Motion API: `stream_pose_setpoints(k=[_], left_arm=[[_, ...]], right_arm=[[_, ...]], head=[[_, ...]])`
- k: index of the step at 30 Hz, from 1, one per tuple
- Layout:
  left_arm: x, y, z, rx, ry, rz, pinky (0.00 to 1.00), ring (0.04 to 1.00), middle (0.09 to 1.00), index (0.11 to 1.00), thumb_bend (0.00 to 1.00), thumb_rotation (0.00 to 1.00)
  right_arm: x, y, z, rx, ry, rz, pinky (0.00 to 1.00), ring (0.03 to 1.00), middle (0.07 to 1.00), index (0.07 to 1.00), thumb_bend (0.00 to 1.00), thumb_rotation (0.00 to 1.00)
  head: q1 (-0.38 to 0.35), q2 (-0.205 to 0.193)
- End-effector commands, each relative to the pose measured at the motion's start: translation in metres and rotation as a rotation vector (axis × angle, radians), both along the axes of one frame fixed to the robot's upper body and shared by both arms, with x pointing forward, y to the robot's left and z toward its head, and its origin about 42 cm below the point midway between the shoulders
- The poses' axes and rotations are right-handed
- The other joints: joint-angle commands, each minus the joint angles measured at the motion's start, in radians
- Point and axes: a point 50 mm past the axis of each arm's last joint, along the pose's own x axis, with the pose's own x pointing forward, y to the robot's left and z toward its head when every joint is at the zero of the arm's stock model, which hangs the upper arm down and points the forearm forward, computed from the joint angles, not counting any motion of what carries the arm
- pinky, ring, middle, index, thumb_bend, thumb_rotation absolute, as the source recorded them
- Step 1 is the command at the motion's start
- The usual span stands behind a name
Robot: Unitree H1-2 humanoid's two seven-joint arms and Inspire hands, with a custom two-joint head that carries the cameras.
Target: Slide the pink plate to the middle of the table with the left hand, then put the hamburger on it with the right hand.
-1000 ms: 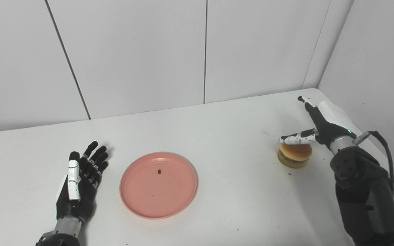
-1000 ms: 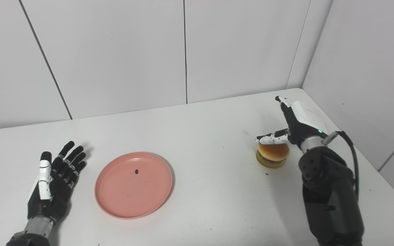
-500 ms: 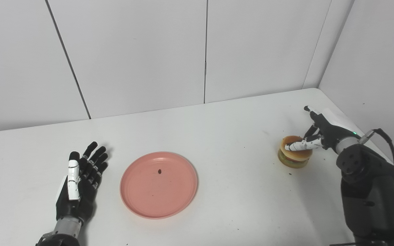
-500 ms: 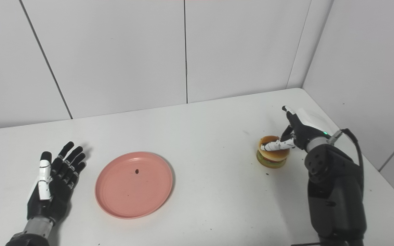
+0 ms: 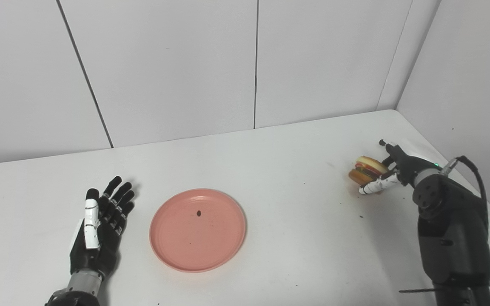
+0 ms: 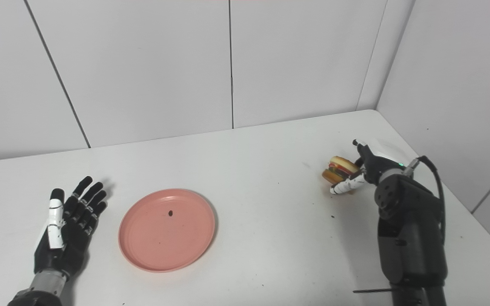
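Note:
The pink plate (image 5: 211,244) lies flat on the white table, left of centre, with a small dark speck (image 5: 198,213) on it. My left hand (image 5: 99,225) rests open, palm up, on the table just left of the plate and does not touch it. The hamburger (image 5: 367,168) is at the far right, tipped on its edge so its layers face me. My right hand (image 5: 391,169) closes on it, thumb in front and below, fingers behind. The same hand (image 6: 365,169) and hamburger (image 6: 339,168) show in the right eye view.
The table's right edge (image 5: 453,161) and the wall corner are close behind my right hand. A few dark crumbs (image 5: 360,217) lie on the table near the hamburger.
My right hand came down from above the hamburger and closed around it. The hamburger went from flat to tipped on its edge and shifted slightly away. The left hand and plate stayed still.

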Motion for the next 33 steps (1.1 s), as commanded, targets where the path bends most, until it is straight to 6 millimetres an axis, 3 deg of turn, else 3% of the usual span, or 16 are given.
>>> stream_pose_setpoints(k=[1, 7, 10, 11, 13, 14, 15, 16, 17, 21, 23, 26, 28, 30, 31, 33], left_arm=[[-0.006, 0.002, -0.012, 0.001, 0.06, -0.005, 0.98, 0.934, 0.897, 0.881, 0.6, 1.0], [-0.006, 0.003, -0.012, -0.001, 0.065, 0.0, 0.97, 0.93, 0.894, 0.88, 0.61, 1.0], [-0.006, 0.002, -0.012, -0.004, 0.065, -0.001, 0.97, 0.929, 0.894, 0.881, 0.61, 1.0], [-0.006, 0.002, -0.012, -0.005, 0.064, 0.0, 0.97, 0.927, 0.893, 0.878, 0.61, 1.0], [-0.006, 0.002, -0.012, 0.0, 0.063, -0.003, 0.97, 0.928, 0.894, 0.878, 0.61, 1.0], [-0.006, 0.002, -0.012, -0.001, 0.064, -0.003, 0.97, 0.93, 0.895, 0.879, 0.62, 1.0], [-0.006, 0.002, -0.012, -0.002, 0.065, -0.001, 0.97, 0.93, 0.895, 0.879, 0.62, 1.0], [-0.006, 0.002, -0.012, -0.003, 0.067, 0.0, 0.97, 0.93, 0.895, 0.878, 0.62, 1.0], [-0.006, 0.002, -0.012, -0.004, 0.067, 0.0, 0.97, 0.931, 0.895, 0.877, 0.61, 1.0], [-0.006, 0.002, -0.012, -0.005, 0.069, 0.0, 0.96, 0.925, 0.891, 0.874, 0.61, 1.0], [-0.007, 0.002, -0.011, -0.003, 0.066, -0.003, 0.97, 0.928, 0.894, 0.881, 0.61, 1.0], [-0.007, 0.002, -0.011, -0.003, 0.062, -0.005, 0.97, 0.93, 0.896, 0.882, 0.61, 1.0], [-0.007, 0.001, -0.011, -0.005, 0.063, -0.003, 0.96, 0.924, 0.89, 0.873, 0.61, 1.0], [-0.007, 0.001, -0.011, -0.008, 0.067, 0.001, 0.96, 0.922, 0.887, 0.869, 0.61, 1.0], [-0.007, 0.001, -0.01, -0.008, 0.068, -0.001, 0.96, 0.921, 0.886, 0.87, 0.61, 1.0], [-0.007, 0.001, -0.011, -0.003, 0.068, -0.004, 0.97, 0.927, 0.891, 0.877, 0.62, 1.0]], right_arm=[[-0.005, 0.003, 0.028, -0.017, -0.102, 0.009, 0.44, 0.544, 0.652, 0.962, 0.99, 0.28], [-0.017, 0.015, 0.042, -0.032, -0.16, 0.047, 0.29, 0.377, 0.505, 0.979, 0.96, 0.28], [-0.022, 0.018, 0.046, -0.007, -0.197, 0.064, 0.28, 0.365, 0.491, 0.983, 0.95, 0.25], [-0.023, 0.019, 0.047, 0.001, -0.21, 0.071, 0.36, 0.493, 0.663, 0.985, 0.96, 0.23], [-0.026, 0.021, 0.049, 0.011, -0.228, 0.083, 0.42, 0.575, 0.745, 0.99, 0.96, 0.22], [-0.026, 0.022, 0.049, 0.009, -0.23, 0.085, 0.4, 0.528, 0.672, 0.996, 0.95, 0.22], [-0.025, 0.022, 0.049, 0.004, -0.231, 0.087, 0.39, 0.517, 0.655, 0.997, 0.95, 0.23], [-0.023, 0.022, 0.047, -0.001, -0.228, 0.09, 0.33, 0.433, 0.587, 0.993, 0.94, 0.23], [-0.021, 0.021, 0.045, -0.012, -0.221, 0.091, 0.31, 0.418, 0.58, 0.988, 0.94, 0.23], [-0.008, 0.022, 0.038, -0.082, -0.152, 0.076, 0.37, 0.51, 0.656, 0.977, 0.96, 0.32], [-0.003, 0.021, 0.033, -0.08, -0.147, 0.072, 0.33, 0.431, 0.559, 0.968, 0.98, 0.33], [0.0, 0.02, 0.03, -0.073, -0.16, 0.078, 0.37, 0.501, 0.621, 0.964, 0.97, 0.32], [0.001, 0.021, 0.029, -0.071, -0.171, 0.085, 0.61, 0.779, 0.855, 0.965, 0.98, 0.33], [0.002, 0.024, 0.029, -0.084, -0.183, 0.086, 0.63, 0.799, 0.88, 0.966, 0.98, 0.34], [0.002, 0.025, 0.028, -0.092, -0.189, 0.085, 0.55, 0.727, 0.825, 0.969, 0.98, 0.35], [0.004, 0.028, 0.028, -0.094, -0.19, 0.086, 0.57, 0.776, 0.865, 0.973, 0.99, 0.36]], head=[[0.001, 0.001], [0.002, 0.001], [0.002, 0.003], [0.002, 0.003], [0.004, 0.002], [0.005, 0.001], [0.005, 0.001], [0.005, 0.001], [0.005, 0.001], [0.005, 0.001], [0.005, 0.003], [0.005, 0.003], [0.006, 0.003], [0.006, 0.003], [0.006, 0.003], [0.006, 0.003]])
